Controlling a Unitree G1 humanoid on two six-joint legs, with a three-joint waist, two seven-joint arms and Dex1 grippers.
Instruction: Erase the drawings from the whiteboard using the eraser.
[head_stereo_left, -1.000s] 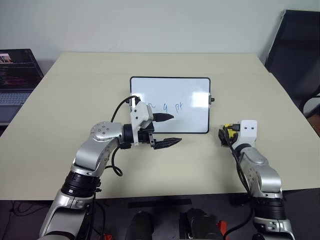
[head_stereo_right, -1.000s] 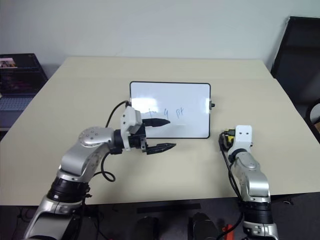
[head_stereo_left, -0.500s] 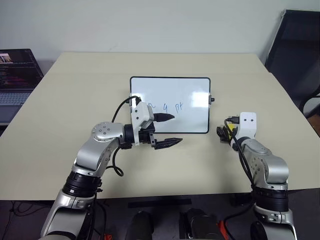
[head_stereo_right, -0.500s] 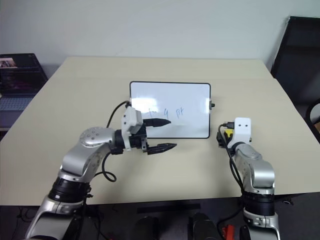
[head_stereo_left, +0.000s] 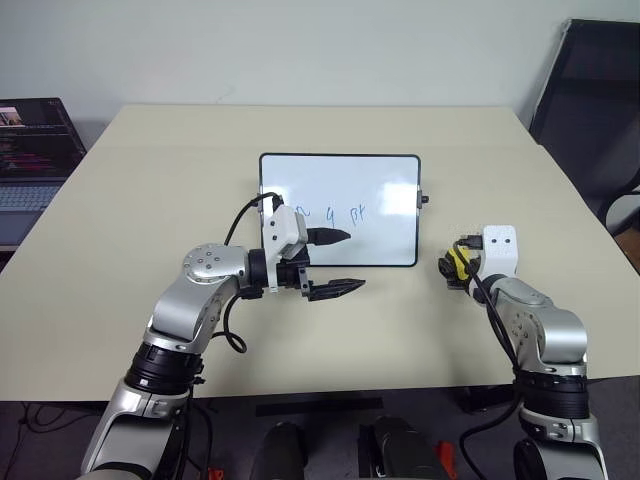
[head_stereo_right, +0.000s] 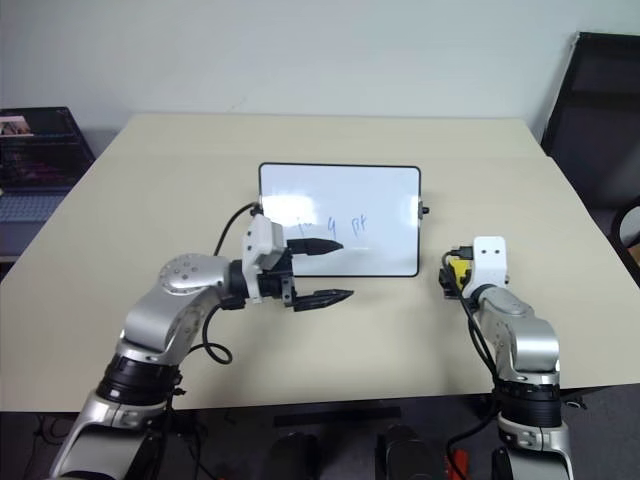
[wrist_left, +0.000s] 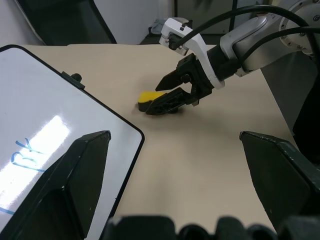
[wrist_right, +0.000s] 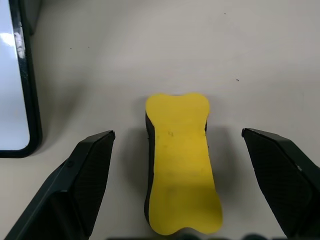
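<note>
The whiteboard (head_stereo_left: 340, 185) lies flat in the middle of the table, with small blue drawings (head_stereo_left: 345, 213) in a row across it. My left gripper (head_stereo_left: 340, 262) hovers open over the board's near edge, one finger above the board and one past its frame. The yellow eraser (wrist_right: 181, 160) with its black underside lies on the table to the right of the board. My right gripper (wrist_right: 177, 134) stands open around the eraser (head_stereo_left: 457, 262), a finger on either side and apart from it. The left wrist view shows that right gripper (wrist_left: 156, 97) tilted down over the eraser (wrist_left: 147, 96).
A laptop (head_stereo_left: 35, 150) sits off the table's far left. A black chair (head_stereo_left: 590, 110) stands at the right. The beige table (head_stereo_left: 150, 200) has bare room on both sides of the board and along its near edge.
My right wrist has lifted and the gripper has tipped further down over the eraser, staying open. The left arm, the board and the eraser have not moved.
</note>
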